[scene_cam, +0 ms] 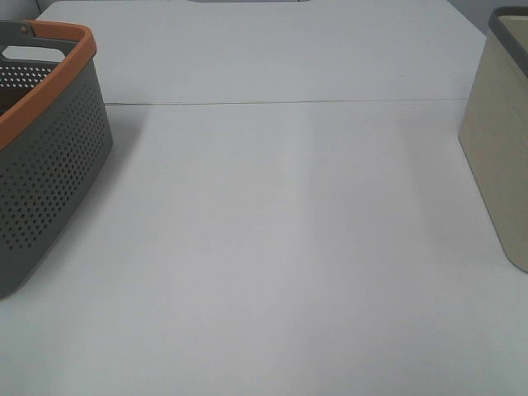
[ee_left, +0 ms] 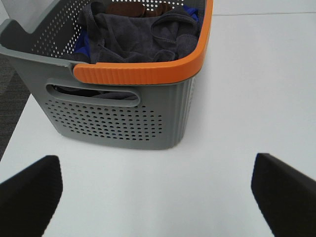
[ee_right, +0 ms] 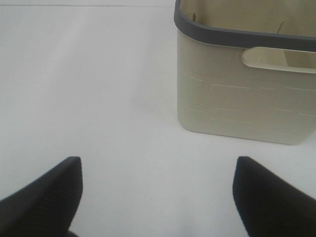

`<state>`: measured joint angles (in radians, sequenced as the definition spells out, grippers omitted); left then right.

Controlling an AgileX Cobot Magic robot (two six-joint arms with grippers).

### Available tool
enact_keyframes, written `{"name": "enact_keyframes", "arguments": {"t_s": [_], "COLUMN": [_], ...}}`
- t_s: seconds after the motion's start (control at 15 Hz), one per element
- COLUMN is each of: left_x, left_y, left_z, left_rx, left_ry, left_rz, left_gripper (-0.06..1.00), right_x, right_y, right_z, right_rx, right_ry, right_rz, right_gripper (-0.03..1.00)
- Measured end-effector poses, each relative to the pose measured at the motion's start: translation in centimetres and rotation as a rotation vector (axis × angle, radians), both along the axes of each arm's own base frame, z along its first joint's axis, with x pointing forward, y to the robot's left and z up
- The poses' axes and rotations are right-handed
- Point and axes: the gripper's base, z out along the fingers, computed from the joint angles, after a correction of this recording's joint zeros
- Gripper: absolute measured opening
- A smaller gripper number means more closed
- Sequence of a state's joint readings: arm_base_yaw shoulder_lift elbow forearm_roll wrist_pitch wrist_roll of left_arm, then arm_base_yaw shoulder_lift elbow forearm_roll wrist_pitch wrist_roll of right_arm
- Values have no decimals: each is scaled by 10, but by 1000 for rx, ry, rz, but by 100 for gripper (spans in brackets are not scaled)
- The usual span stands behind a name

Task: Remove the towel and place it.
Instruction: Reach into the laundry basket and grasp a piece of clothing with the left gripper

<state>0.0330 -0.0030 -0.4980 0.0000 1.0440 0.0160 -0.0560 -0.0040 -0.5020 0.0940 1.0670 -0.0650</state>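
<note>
White tabletop (scene_cam: pixel 280 247) carries everything. Left pincer (ee_left: pixel 158 190) gapes wide near the perforated basket (ee_left: pixel 123 123); the towel (ee_left: pixel 133 39) lies crumpled inside that basket. Right pincer (ee_right: pixel 159 195), equally wide, faces a cream bin (ee_right: pixel 237 98) well apart from the basket.

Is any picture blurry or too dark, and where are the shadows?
Exterior high view: even, soft light, only a faint shadow beside the grey basket. Left wrist view: basket holes sharp, the towel dark but its folds show. Right wrist view: cream bin clear, pale shadow at its base.
</note>
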Motion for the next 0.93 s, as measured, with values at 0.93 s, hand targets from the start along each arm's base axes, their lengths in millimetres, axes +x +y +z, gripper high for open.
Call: {"name": "enact_keyframes", "arguments": {"t_s": [0.93], "left_x": [0], "left_y": [0], "left_z": [0], "left_rx": [-1], "left_ry": [0], "left_rz": [0], "left_gripper": [98], "right_x": [0], "right_y": [0], "right_z": [0], "right_rx": [0], "right_ry": [0], "right_rz": [0], "right_gripper": [74]}}
